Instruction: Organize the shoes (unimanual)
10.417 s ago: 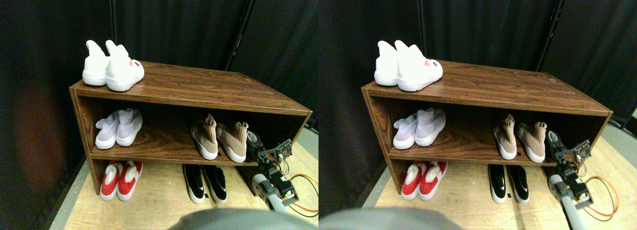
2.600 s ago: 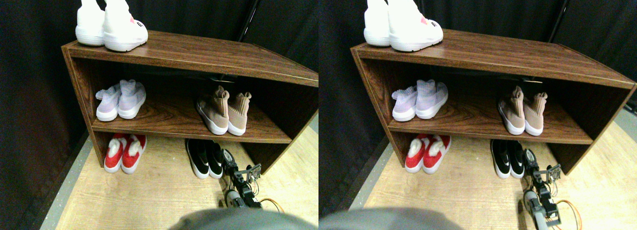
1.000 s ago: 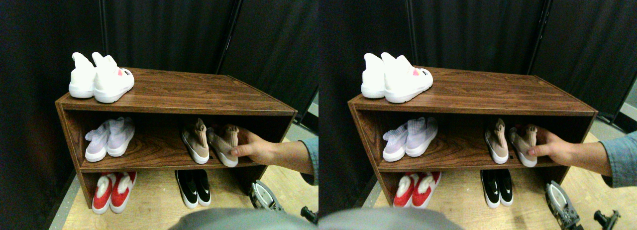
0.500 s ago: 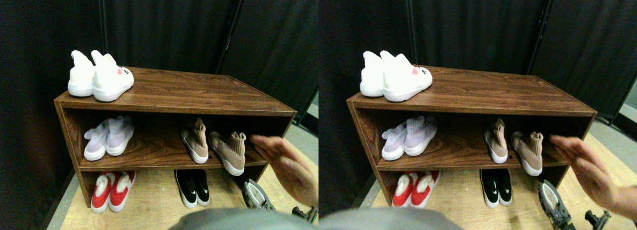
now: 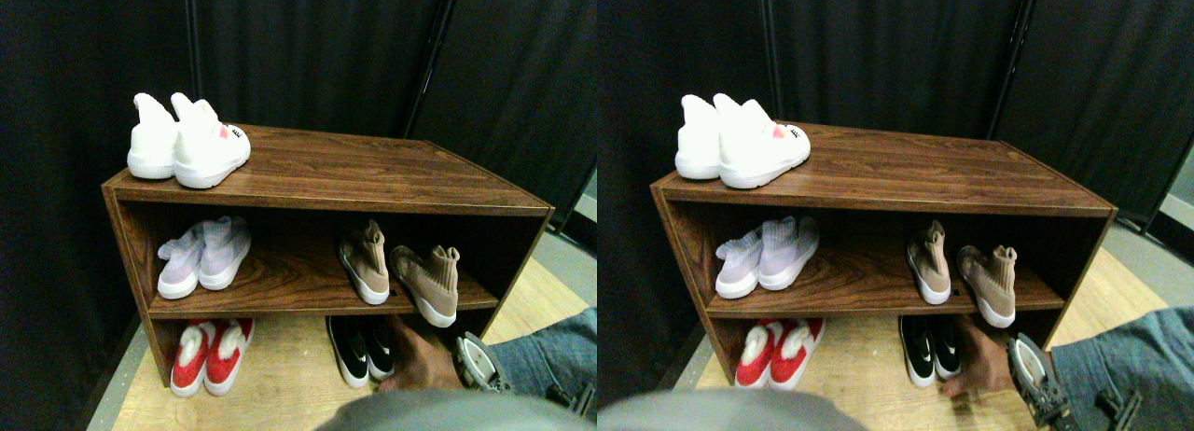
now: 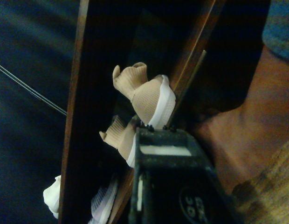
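Waiting low by the wooden rack [image 5: 326,193], the right gripper [image 5: 480,364] hides whether it holds anything while a person's hand [image 5: 415,361] touches the black slip-ons [image 5: 362,347]; the crooked tan shoe [image 5: 429,282] likely needs straightening next.

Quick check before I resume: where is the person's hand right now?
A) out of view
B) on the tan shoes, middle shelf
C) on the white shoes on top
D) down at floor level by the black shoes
D: the person's hand is low on the floor beside the black shoes, under the middle shelf.
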Tool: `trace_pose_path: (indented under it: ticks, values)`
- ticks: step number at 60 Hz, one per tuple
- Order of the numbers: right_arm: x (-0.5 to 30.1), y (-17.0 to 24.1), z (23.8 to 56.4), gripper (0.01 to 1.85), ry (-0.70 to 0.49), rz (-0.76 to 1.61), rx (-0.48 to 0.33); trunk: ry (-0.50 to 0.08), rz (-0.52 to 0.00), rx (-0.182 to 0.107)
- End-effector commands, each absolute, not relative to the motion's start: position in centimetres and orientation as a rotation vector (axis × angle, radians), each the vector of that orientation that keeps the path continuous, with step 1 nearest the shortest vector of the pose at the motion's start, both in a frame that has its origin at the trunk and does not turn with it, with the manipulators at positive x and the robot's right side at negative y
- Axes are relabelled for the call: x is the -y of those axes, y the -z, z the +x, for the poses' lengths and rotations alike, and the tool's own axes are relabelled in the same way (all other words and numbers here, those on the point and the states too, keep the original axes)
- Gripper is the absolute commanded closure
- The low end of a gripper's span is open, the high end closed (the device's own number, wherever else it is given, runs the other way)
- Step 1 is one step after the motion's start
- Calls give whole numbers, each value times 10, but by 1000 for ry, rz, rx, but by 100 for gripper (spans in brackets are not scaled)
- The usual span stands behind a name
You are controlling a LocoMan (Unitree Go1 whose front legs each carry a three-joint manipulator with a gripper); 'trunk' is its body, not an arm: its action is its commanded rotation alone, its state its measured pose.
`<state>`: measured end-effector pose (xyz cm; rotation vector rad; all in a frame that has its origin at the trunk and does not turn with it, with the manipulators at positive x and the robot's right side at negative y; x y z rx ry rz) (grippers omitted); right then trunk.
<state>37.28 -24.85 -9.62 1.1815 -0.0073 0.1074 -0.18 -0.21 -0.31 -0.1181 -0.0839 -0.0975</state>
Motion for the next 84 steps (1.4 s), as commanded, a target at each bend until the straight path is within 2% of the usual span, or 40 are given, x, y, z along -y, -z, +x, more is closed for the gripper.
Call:
trace_pose_path:
  ticks: [1, 24, 49, 65, 68, 70, 71, 72, 76, 77, 78, 82, 84]
  values:
    - [248, 87, 374, 180, -131, 1177, 46, 92, -124, 68]
    - [247, 89, 377, 180, -103, 1199, 52, 98, -116, 49]
    - [247, 89, 379, 180, -105, 1205, 54, 102, -111, 50]
    - [248, 85, 375, 180, -121, 1267, 2, 104, -114, 50]
    - [247, 83, 373, 161, -111, 1318, 0, 104, -114, 50]
    - [246, 82, 372, 118, -107, 1298, 12, 108, -114, 52]
    - [246, 82, 372, 118, -107, 1298, 12, 108, -114, 52]
    - [245, 81, 372, 98, -105, 1281, 15, 108, -114, 52]
    - [244, 78, 371, 44, -95, 1225, 15, 108, -114, 52]
    - [244, 78, 371, 44, -95, 1225, 15, 108, -114, 52]
    - [243, 77, 371, 33, -95, 1203, 15, 108, -114, 52]
    - [242, 76, 373, 11, -86, 1143, 29, 108, -114, 52]
    - [242, 76, 374, 10, -84, 1143, 30, 107, -113, 51]
